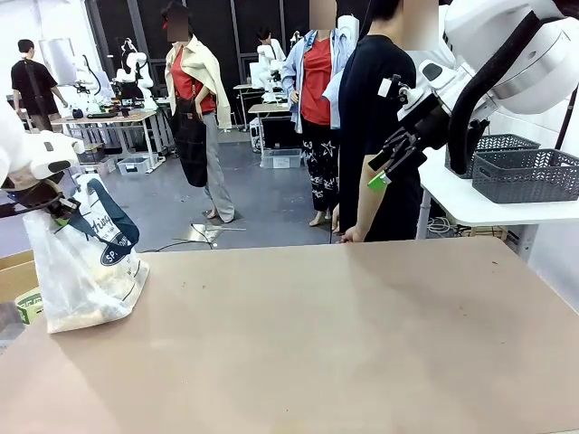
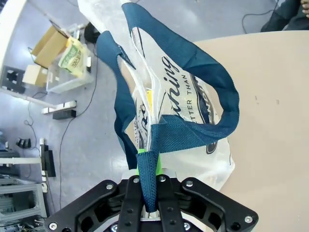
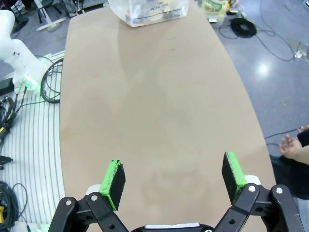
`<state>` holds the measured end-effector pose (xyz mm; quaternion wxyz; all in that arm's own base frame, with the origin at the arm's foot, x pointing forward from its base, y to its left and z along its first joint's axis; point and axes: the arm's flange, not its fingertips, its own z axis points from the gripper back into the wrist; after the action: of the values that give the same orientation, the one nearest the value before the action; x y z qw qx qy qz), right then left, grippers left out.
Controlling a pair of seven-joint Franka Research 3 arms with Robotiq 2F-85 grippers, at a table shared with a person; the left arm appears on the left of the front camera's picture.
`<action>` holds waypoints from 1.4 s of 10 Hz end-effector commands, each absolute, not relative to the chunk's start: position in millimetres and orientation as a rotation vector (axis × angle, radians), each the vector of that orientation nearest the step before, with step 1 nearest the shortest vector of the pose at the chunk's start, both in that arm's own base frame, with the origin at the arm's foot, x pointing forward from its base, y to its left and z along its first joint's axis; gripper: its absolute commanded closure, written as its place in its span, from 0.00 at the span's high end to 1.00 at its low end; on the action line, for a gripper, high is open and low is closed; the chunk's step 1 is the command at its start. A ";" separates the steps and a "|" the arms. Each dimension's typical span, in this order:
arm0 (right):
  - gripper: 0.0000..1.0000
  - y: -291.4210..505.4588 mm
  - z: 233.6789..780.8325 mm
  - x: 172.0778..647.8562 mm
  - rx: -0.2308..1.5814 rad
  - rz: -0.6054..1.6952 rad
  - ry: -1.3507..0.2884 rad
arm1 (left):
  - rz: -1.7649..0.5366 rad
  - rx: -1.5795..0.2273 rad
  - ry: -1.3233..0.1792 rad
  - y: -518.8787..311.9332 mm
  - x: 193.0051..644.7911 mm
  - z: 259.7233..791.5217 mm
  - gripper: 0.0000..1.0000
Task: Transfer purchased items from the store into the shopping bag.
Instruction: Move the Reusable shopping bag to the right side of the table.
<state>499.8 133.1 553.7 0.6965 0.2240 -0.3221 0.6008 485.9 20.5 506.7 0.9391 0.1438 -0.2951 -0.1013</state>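
Observation:
The shopping bag [image 1: 86, 267], translucent white with navy strap handles, stands on the table's far left edge. My left gripper [image 1: 56, 210] is above it, shut on one navy handle. In the left wrist view the strap [image 2: 150, 191] runs between the closed fingers of that gripper [image 2: 147, 162], with the bag [image 2: 188, 96] hanging below. Pale yellowish shapes show through the bag's bottom; I cannot tell which purchased items they are. My right gripper [image 1: 384, 167] is raised at the upper right, open and empty. Its green pads [image 3: 114, 178] stand wide apart above bare table, the bag [image 3: 149, 12] far off.
A person in black [image 1: 380, 136] stands at the table's far side, one hand [image 3: 292, 145] by the edge. Two dark grey lattice baskets [image 1: 525, 172] sit on a white side table at right. A cardboard box [image 1: 14, 271] lies left of the tan table [image 1: 317, 334].

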 end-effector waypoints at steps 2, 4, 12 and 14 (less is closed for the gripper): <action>1.00 132.7 553.8 499.6 0.486 1.354 -0.711 | -0.201 0.303 -0.612 21.6 486.3 507.0 0.00; 1.00 132.7 553.8 499.6 0.486 1.354 -0.711 | -0.199 0.285 -0.597 18.5 486.0 510.4 0.32; 1.00 132.7 553.8 499.6 0.486 1.354 -0.711 | -0.136 0.233 -0.503 -4.1 476.5 553.6 1.00; 1.00 132.7 553.8 499.6 0.486 1.354 -0.711 | -0.103 0.186 -0.492 -10.6 472.1 567.8 1.00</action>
<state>499.8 133.1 553.7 0.6965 0.2241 -0.3221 0.6008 474.7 -8.3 560.0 0.9595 0.1097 -0.2503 -0.0676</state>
